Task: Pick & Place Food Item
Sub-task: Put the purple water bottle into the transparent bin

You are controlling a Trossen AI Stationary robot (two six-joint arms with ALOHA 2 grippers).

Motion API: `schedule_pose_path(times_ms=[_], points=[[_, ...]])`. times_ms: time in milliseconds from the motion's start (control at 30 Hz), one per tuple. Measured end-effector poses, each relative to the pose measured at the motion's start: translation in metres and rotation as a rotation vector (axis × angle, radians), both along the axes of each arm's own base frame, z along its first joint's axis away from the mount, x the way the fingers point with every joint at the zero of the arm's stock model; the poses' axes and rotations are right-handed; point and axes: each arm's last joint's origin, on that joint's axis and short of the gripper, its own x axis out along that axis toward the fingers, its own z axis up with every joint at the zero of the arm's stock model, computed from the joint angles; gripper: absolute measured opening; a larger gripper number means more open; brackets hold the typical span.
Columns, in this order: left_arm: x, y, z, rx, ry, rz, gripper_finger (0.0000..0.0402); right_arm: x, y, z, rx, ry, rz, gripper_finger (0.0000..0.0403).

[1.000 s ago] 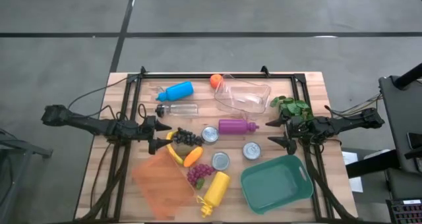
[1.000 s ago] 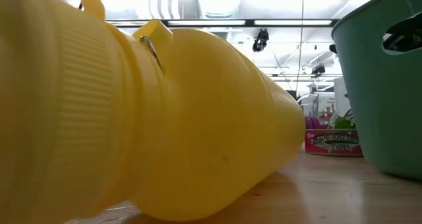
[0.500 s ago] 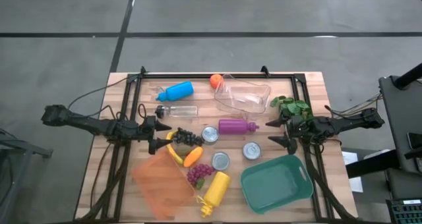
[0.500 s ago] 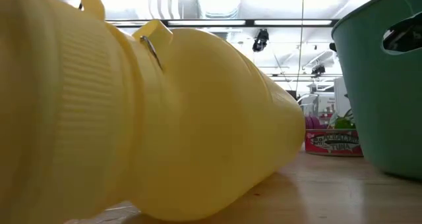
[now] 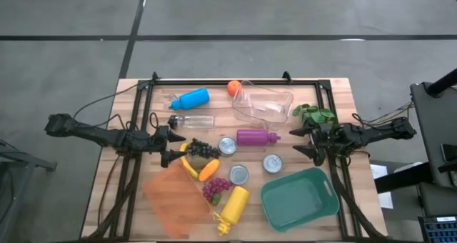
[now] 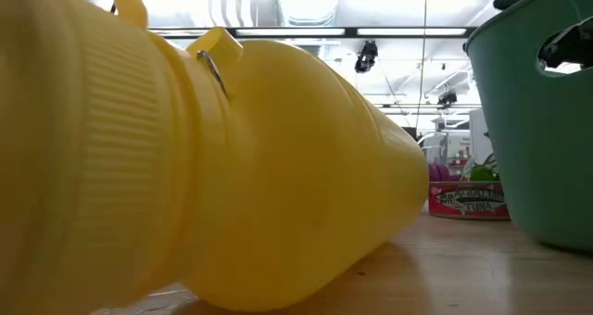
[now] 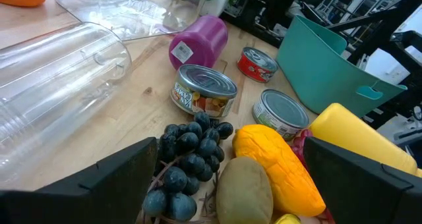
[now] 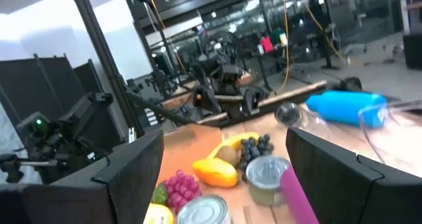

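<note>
A bunch of dark grapes [image 5: 203, 149] lies on the wooden surface [image 5: 343, 93], just in front of the left tool [image 5: 168, 146], whose two fingers stand wide apart and hold nothing. This is probably the food item to pick, though the task does not say which. The grapes look soft, round and loosely clustered on thin stems, dark blue-black with a dull sheen.

The main risk is the crowding. Touching the grapes are a mango [image 5: 209, 170], a brownish fruit that may be a kiwi [image 7: 244, 188], and a banana [image 5: 188, 166]. If the fingers close too wide, they could catch a neighbour as well; too shallow, and a few grapes could tear off the stem while the rest stay down.

Just beyond the grapes stands a tin can [image 5: 227, 145], with a purple bottle [image 5: 253, 136] behind it. Near the grapes, toward the front edge, are red grapes [image 5: 215, 189], a second can [image 5: 238, 174], a yellow bottle [image 5: 233, 206] and an orange tray [image 5: 175, 198]. Farther from the grapes sits a teal bin [image 5: 300, 199], a likely drop spot.

Well apart from the grapes, the right tool [image 5: 305, 142] hovers partly open and empty, beside a leafy green [image 5: 315, 116].
</note>
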Motion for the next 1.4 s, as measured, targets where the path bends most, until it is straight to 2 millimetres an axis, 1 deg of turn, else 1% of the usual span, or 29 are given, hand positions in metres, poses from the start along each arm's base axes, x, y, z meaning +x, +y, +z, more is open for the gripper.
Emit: schedule_pose_path(times_ms=[167, 367, 467, 567, 733, 867, 1000, 1167, 1400], points=[[0.000, 0.000, 0.000, 0.000, 0.000, 0.000, 0.0384, -0.001, 0.000, 0.005, -0.016, 0.021, -0.005, 0.0318], [0.000, 0.000, 0.000, 0.000, 0.000, 0.000, 0.0384, -0.003, -0.003, 0.026, -0.117, 0.044, -0.092, 0.0318], [0.000, 0.000, 0.000, 0.000, 0.000, 0.000, 0.0384, -0.003, -0.003, 0.040, -0.160, 0.113, -0.095, 0.0318], [0.000, 0.000, 0.000, 0.000, 0.000, 0.000, 0.0384, 0.000, -0.002, 0.054, -0.198, 0.224, -0.088, 0.0318], [0.000, 0.000, 0.000, 0.000, 0.000, 0.000, 0.0384, 0.011, -0.003, 0.081, -0.242, 0.363, -0.184, 0.0318], [0.000, 0.000, 0.000, 0.000, 0.000, 0.000, 0.0384, 0.021, -0.001, 0.095, -0.298, 0.508, -0.193, 0.0318], [0.000, 0.000, 0.000, 0.000, 0.000, 0.000, 0.0384, 0.036, 0.003, 0.096, -0.317, 0.650, -0.192, 0.0318], [0.000, 0.000, 0.000, 0.000, 0.000, 0.000, 0.0384, 0.050, 0.006, 0.090, -0.373, 0.803, -0.197, 0.0318], [0.000, 0.000, 0.000, 0.000, 0.000, 0.000, 0.0384, 0.061, 0.007, 0.080, -0.393, 0.898, -0.209, 0.0318]])
